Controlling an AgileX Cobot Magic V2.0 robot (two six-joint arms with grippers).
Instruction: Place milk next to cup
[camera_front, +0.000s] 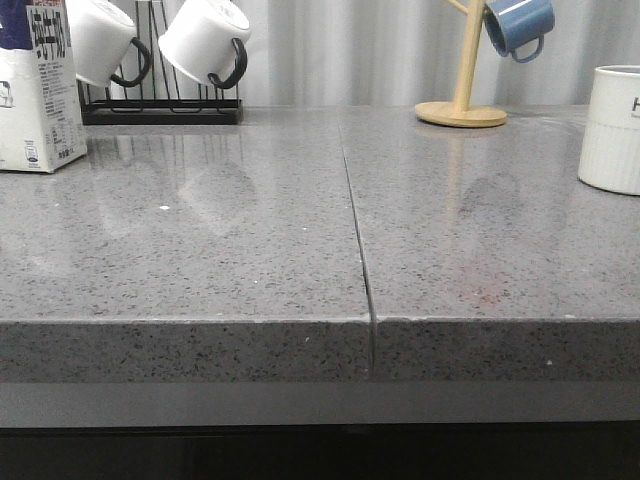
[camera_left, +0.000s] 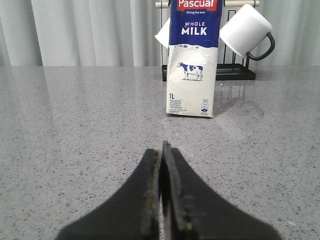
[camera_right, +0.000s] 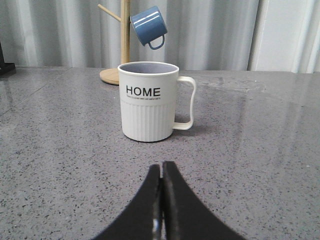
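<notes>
Milk (camera_front: 38, 85) upright at far left of grey desk (camera_front: 250, 250), just in front of black rack (camera_front: 160, 110) with white mugs (camera_front: 205, 40). Cup (camera_front: 612, 128) upright at far right edge of desk, well apart from milk, near wooden mug tree (camera_front: 463, 90) carrying blue mug (camera_front: 518, 25). Left claw (camera_left: 161, 150) closed on nothing, low over desk, pointing at milk from some way off. Right claw (camera_right: 161, 170) closed too, empty, facing cup, with handle of cup turned sideways.
</notes>
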